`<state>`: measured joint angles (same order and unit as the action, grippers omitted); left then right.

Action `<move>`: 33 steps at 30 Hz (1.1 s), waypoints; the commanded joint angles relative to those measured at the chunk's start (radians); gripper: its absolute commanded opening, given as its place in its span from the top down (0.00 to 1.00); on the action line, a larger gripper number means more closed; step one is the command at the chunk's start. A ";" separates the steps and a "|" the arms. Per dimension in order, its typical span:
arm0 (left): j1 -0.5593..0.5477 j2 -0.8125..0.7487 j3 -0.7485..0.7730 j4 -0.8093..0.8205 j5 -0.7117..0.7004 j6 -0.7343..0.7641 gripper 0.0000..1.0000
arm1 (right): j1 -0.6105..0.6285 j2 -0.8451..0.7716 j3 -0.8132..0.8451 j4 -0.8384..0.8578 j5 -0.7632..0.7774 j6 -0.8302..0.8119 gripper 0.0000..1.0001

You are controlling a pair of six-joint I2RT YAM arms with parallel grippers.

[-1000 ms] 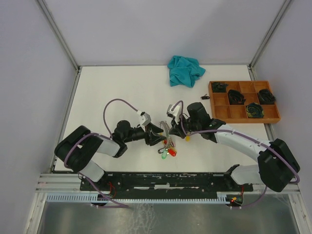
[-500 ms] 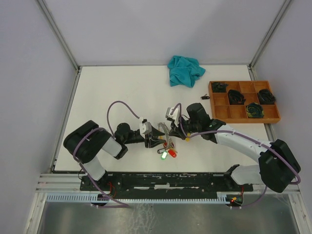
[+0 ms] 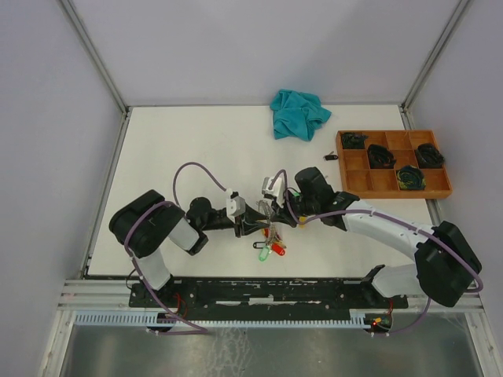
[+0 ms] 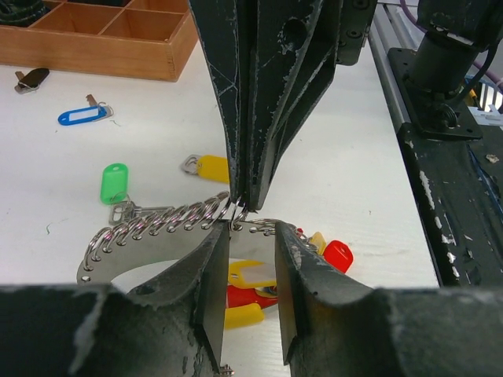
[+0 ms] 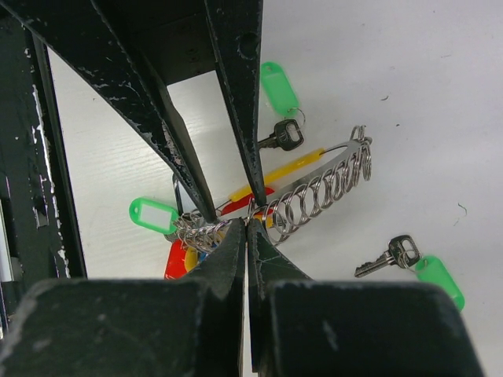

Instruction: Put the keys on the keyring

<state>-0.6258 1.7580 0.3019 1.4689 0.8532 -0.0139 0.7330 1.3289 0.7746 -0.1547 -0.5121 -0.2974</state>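
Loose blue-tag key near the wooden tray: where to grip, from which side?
Best bet: pinch the blue tag across its narrow width, straight down from above. It lies flat on the table, long and slim, with bare surface either side.

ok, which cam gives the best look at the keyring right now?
Left wrist. The keyring lies close and runs across the frame, with tag loops strung along it and the right gripper pinching its wire. Right wrist also shows the keyring, partly blocked. In top external it is too small to make out.

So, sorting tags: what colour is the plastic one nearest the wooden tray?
Black tag, clearest in the left wrist view.
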 commanded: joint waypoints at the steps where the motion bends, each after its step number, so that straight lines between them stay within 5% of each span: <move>1: -0.002 0.001 0.026 0.077 0.031 0.034 0.64 | 0.020 0.011 0.068 0.035 -0.009 -0.020 0.99; 8: 0.004 -0.001 0.033 0.071 0.042 0.029 0.69 | 0.035 0.030 0.097 0.002 0.001 -0.041 0.99; 17: 0.005 -0.023 0.035 0.027 0.055 0.060 0.97 | 0.050 0.044 0.127 -0.041 0.022 -0.062 0.99; 20: 0.005 -0.060 0.036 -0.062 0.043 0.114 0.97 | 0.051 0.034 0.129 -0.055 0.038 -0.061 0.97; 28: -0.010 -0.175 0.021 -0.269 -0.065 0.276 0.97 | 0.051 -0.061 0.148 -0.093 0.187 0.015 0.34; 33: -0.042 -0.228 0.024 -0.377 -0.141 0.364 0.97 | 0.051 -0.138 0.195 -0.164 0.319 0.061 0.17</move>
<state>-0.6430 1.5860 0.3149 1.1641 0.7902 0.2104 0.7788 1.2716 0.8936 -0.2867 -0.3183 -0.2817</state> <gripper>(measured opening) 0.034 0.801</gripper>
